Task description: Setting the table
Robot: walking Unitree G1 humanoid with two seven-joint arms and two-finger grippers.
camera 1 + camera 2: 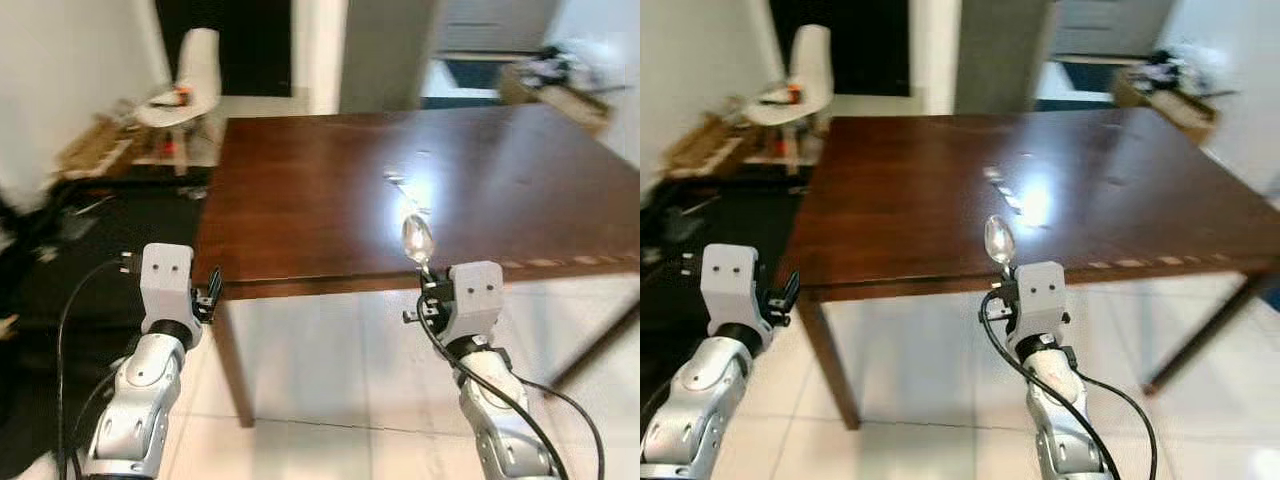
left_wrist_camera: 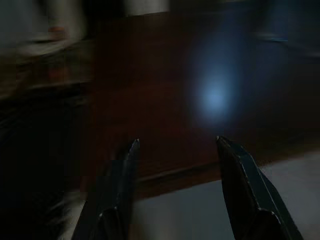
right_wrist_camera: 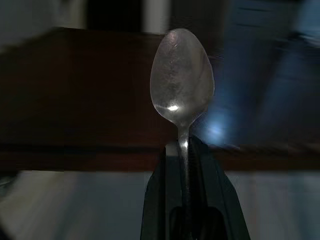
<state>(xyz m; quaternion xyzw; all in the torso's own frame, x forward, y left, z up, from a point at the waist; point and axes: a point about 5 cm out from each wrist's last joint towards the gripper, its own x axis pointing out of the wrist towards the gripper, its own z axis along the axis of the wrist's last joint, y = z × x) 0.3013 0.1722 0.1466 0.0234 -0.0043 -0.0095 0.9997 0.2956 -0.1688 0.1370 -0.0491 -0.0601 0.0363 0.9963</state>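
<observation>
Holding the spoon upright by its handle, your right gripper hovers just short of the tabletop; reach forward and lower gently. Left gripper waits open, empty.

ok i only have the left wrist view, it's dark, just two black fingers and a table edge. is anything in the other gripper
Observer: Yes, the right gripper is shut on a spoon, held by the handle with the bowl pointing up.
Operator: is it over the table yet
Observer: No. In the head views it sits just short of the near edge of the brown table, above the white floor.
Operator: and my left gripper, where's that
Observer: The left gripper is open, off the table's near left corner, by the table leg.
Operator: anything behind the table
Observer: A white chair stands past the far left corner.
</observation>
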